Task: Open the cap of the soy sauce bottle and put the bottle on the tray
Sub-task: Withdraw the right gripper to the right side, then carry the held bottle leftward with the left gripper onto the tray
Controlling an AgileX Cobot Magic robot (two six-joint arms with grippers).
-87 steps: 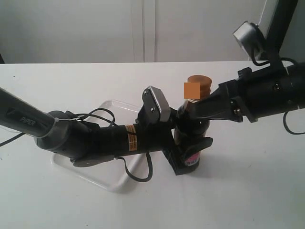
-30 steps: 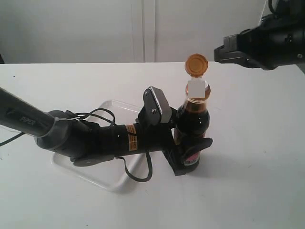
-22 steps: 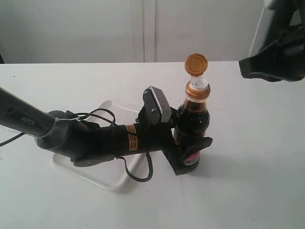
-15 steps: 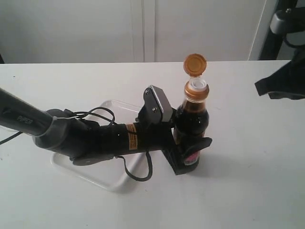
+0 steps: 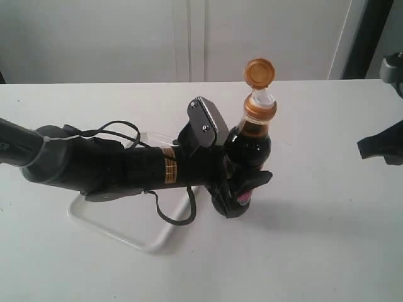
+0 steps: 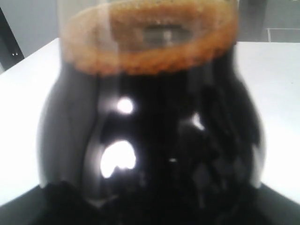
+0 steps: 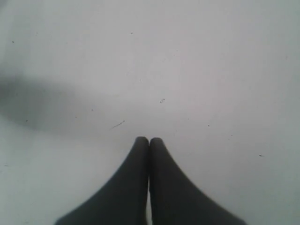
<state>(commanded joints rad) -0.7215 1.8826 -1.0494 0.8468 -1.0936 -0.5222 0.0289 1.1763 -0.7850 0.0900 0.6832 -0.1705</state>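
Note:
The soy sauce bottle [image 5: 250,143] is upright at the middle of the table, raised a little off the surface, and my left gripper [image 5: 242,192] is shut on its lower body. Its orange-brown cap [image 5: 259,72] stands flipped open above the collar, with the white spout [image 5: 262,96] showing. The bottle's dark glass [image 6: 154,136] fills the left wrist view, with foam at the liquid's top. The white tray [image 5: 104,223] lies under my left arm, mostly hidden. My right gripper [image 7: 149,140] is shut on nothing over bare table, and shows dark at the exterior view's right edge [image 5: 381,142].
My left arm [image 5: 94,167] and its cable lie across the tray. The white table [image 5: 315,251] ends at a pale wall behind. A dark upright post [image 5: 366,38] stands at the back right.
My right gripper has drawn away from the opened cap to the right and down. My left arm has lifted the bottle slightly and shifted it left toward the tray.

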